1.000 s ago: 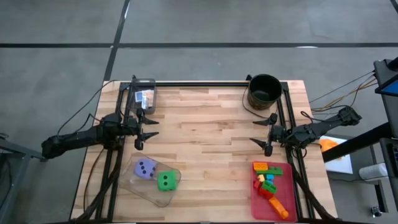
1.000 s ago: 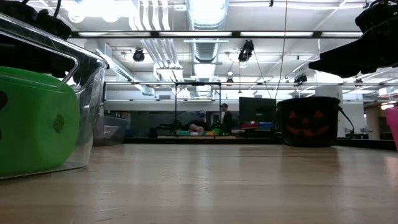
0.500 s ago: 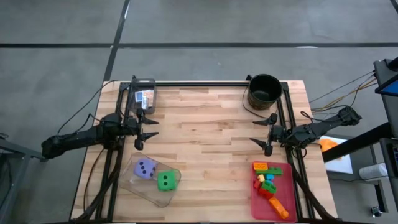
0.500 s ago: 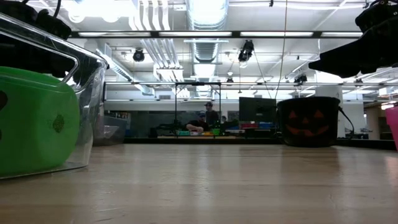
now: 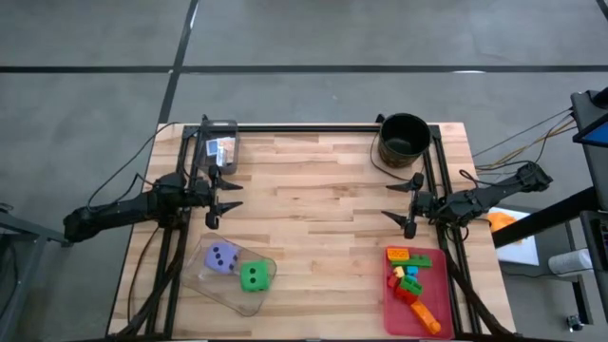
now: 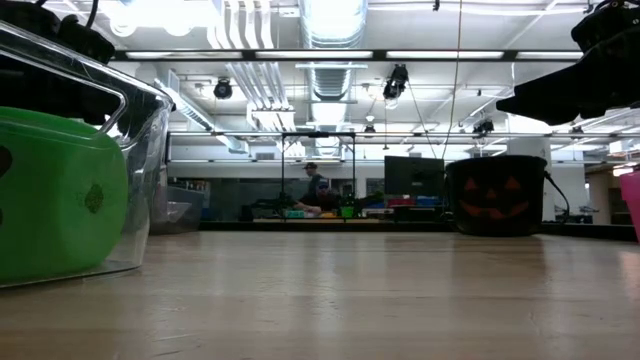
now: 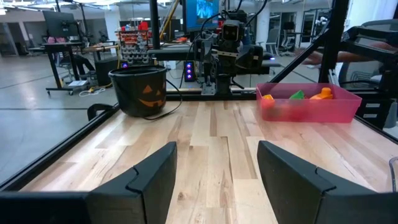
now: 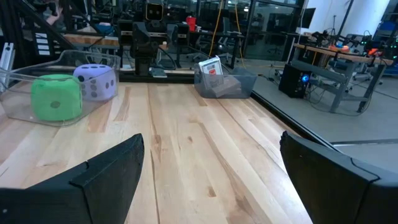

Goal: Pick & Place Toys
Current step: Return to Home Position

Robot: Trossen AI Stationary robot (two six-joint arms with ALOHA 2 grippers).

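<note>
Hovering left pincer [image 5: 231, 195], right pincer [image 5: 391, 200]; pumpkin-faced bucket [image 6: 497, 195]

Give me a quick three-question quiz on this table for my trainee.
1. True or false: the purple die and green die share one clear bin.
2. What holds the bricks? A. bucket B. pink tray C. clear bin
3. Fill in: the left gripper and right gripper both have ___ fingers.
Key: 1 true; 2 B; 3 open.
</note>
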